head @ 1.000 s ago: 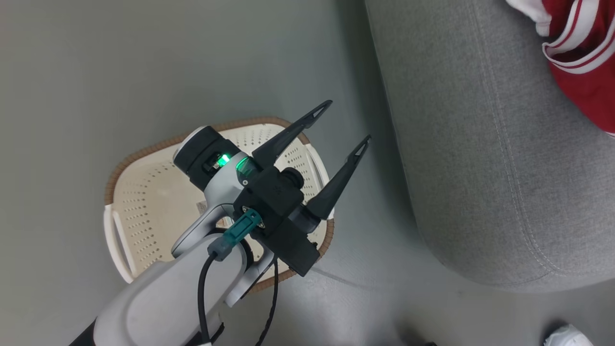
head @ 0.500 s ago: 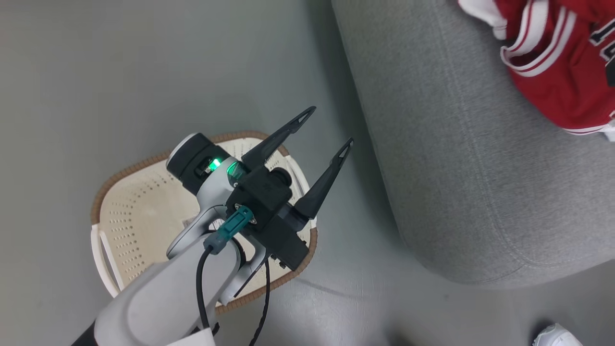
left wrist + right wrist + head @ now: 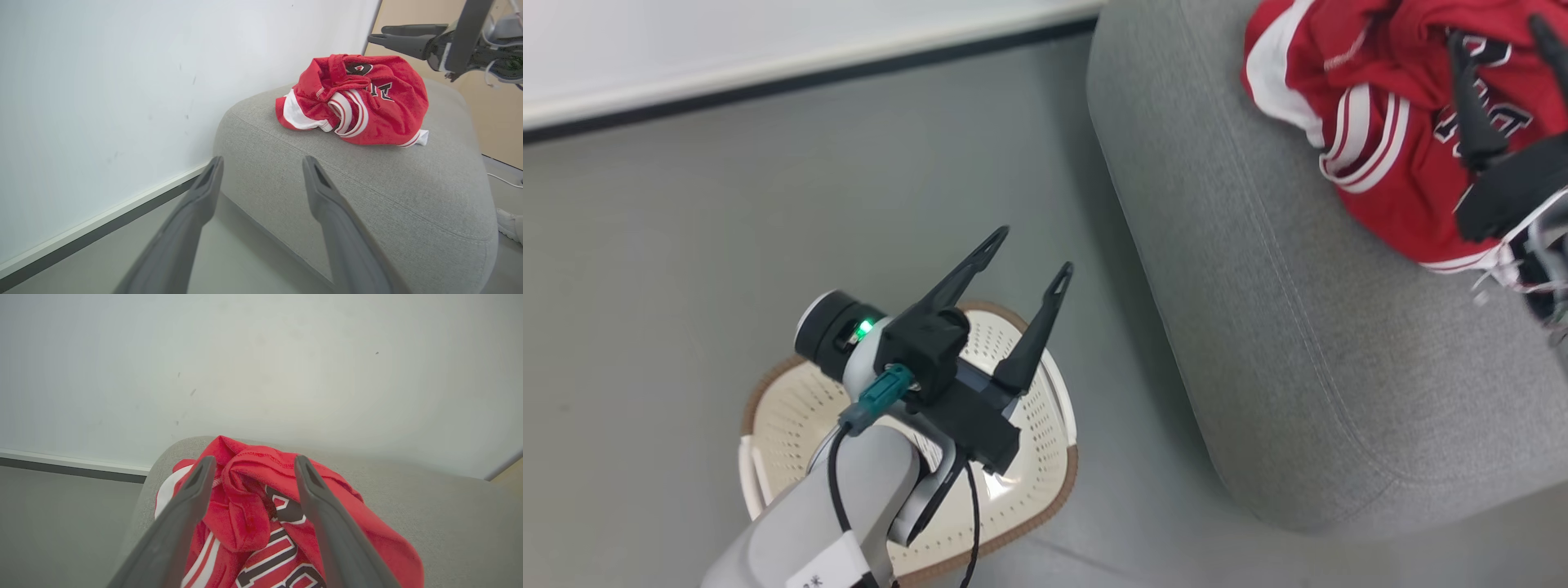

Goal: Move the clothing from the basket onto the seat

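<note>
Plainly, clothing (image 3: 1372, 155) lies on the seat (image 3: 1258, 343), outside the basket (image 3: 1045, 437); left tool (image 3: 1033, 251), right tool (image 3: 1496, 28) spread.

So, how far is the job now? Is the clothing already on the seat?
Done, it seems: the red clothing lies heaped on the grey seat, and the visible part of the basket is bare. In hand: nothing; the right gripper hangs open over the heap, the left gripper open above the basket. Left: probably only a check of the basket floor hidden behind the left arm.
</note>
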### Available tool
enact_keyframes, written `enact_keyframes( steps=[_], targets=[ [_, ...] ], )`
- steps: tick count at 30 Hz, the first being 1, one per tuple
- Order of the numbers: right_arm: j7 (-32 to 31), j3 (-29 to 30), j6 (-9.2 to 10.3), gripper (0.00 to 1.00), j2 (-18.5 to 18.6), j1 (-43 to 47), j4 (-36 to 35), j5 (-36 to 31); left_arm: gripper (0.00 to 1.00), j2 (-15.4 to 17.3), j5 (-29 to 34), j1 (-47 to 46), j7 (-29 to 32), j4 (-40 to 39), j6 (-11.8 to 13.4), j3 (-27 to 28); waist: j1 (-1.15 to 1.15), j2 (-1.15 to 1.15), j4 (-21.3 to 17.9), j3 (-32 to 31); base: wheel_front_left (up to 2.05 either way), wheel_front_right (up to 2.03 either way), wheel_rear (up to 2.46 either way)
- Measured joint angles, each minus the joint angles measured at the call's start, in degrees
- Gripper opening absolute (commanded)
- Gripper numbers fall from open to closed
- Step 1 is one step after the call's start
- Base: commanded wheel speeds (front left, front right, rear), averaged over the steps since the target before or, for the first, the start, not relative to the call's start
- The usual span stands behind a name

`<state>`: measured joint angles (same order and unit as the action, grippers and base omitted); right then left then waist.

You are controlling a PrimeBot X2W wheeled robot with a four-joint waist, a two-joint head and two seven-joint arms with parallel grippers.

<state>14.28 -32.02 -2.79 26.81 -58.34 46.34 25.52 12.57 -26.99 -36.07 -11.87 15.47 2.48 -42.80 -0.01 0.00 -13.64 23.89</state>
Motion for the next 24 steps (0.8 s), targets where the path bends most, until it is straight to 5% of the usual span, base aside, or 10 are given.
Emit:
enact_keyframes(
  steps=[7,24],
  targets=[
    [0.0,0.0,0.52,1.00,-3.6,5.8,-1.7,0.9,1.00,-0.2,-2.2,3.9,-1.1,3.4,0.8,2.6,0.00,-0.01,2.4,-5.5,0.00,0.00,0.00],
    [0.0,2.6,7.00,1.00,-6.9,28.4,-16.4,3.3,1.00,3.2,-6.2,19.8,-2.4,4.8,3.7,11.2,0.00,-0.01,11.4,-18.1,0.00,0.00,0.00]
  ],
)
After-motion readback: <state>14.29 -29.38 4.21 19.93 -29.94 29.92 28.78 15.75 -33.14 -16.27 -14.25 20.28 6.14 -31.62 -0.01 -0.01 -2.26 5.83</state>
